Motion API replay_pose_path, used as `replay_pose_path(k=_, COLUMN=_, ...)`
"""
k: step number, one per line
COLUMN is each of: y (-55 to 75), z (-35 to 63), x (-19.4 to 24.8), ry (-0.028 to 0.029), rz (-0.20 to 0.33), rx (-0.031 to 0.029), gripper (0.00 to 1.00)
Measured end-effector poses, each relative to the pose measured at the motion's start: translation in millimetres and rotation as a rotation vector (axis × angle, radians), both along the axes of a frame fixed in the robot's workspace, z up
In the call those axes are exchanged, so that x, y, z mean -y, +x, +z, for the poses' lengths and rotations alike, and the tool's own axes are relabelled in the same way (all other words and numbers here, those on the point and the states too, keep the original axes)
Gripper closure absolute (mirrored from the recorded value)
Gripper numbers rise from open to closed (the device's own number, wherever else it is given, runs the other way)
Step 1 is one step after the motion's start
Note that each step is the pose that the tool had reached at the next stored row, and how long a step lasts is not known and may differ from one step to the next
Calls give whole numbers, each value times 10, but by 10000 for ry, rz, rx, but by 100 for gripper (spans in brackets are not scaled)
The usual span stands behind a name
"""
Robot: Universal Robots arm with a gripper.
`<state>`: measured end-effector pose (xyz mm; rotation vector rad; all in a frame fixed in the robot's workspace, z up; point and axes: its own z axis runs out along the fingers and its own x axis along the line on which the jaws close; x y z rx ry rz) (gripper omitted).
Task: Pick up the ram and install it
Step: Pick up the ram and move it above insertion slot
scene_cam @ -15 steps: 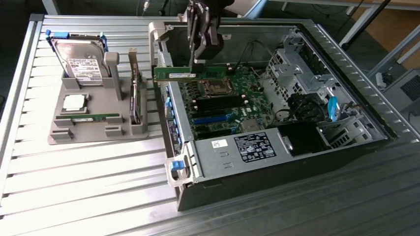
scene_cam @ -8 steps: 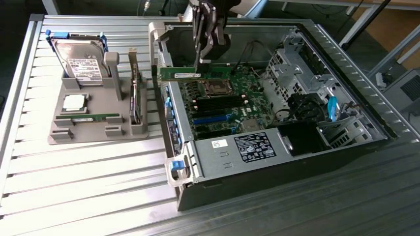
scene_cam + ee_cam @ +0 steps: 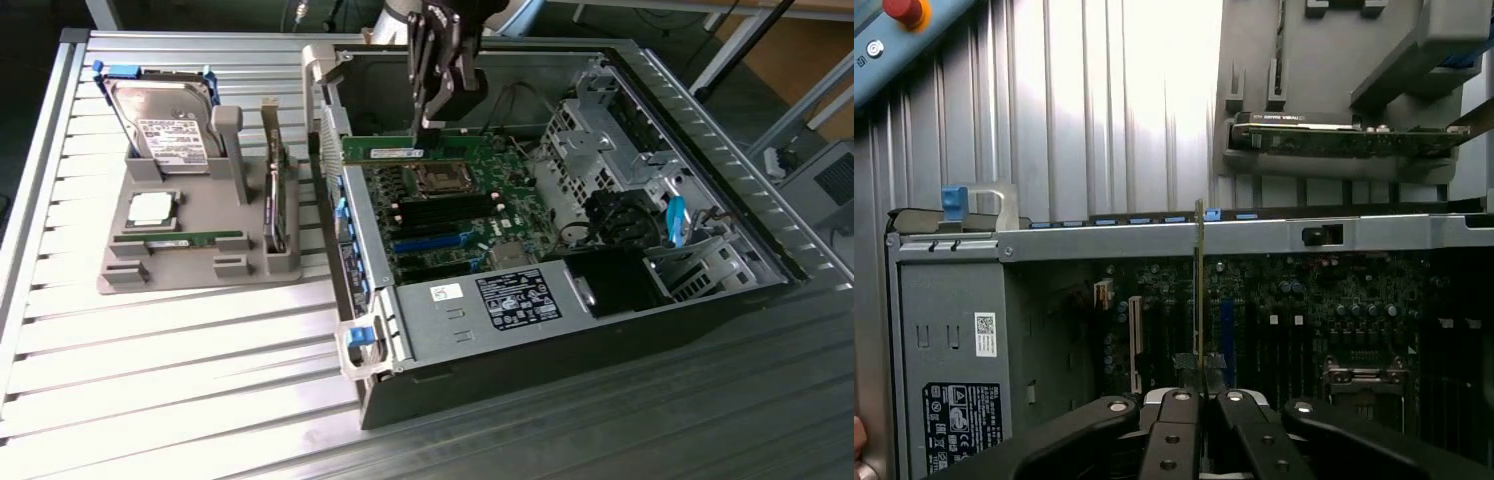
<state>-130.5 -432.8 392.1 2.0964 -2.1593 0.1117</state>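
Observation:
The ram [image 3: 387,151] is a long green stick with a white label. It hangs level and on edge over the open computer case [image 3: 747,235], well above the motherboard [image 3: 501,195]. My gripper [image 3: 430,126] comes down from above and is shut on the ram's upper edge, near the middle of its length. The wrist view shows the ram [image 3: 1200,290] edge-on as a thin vertical line, pinched between the black fingers [image 3: 1172,425]. Below it lie the CPU socket [image 3: 434,180] and the black memory slots [image 3: 441,210].
A grey holder [image 3: 134,270] stands at the exterior view's left on the slatted table [image 3: 160,390]. It carries a hard drive [image 3: 160,125], a silver CPU [image 3: 150,208], another green stick [image 3: 194,240] and an upright expansion card [image 3: 274,200]. The power supply [image 3: 494,300] fills the case's near end.

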Motion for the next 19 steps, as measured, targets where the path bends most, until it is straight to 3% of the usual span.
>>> replay_pose_path(k=19, y=264, z=0, x=0, ry=-105, rz=0, rx=-56, gripper=89)
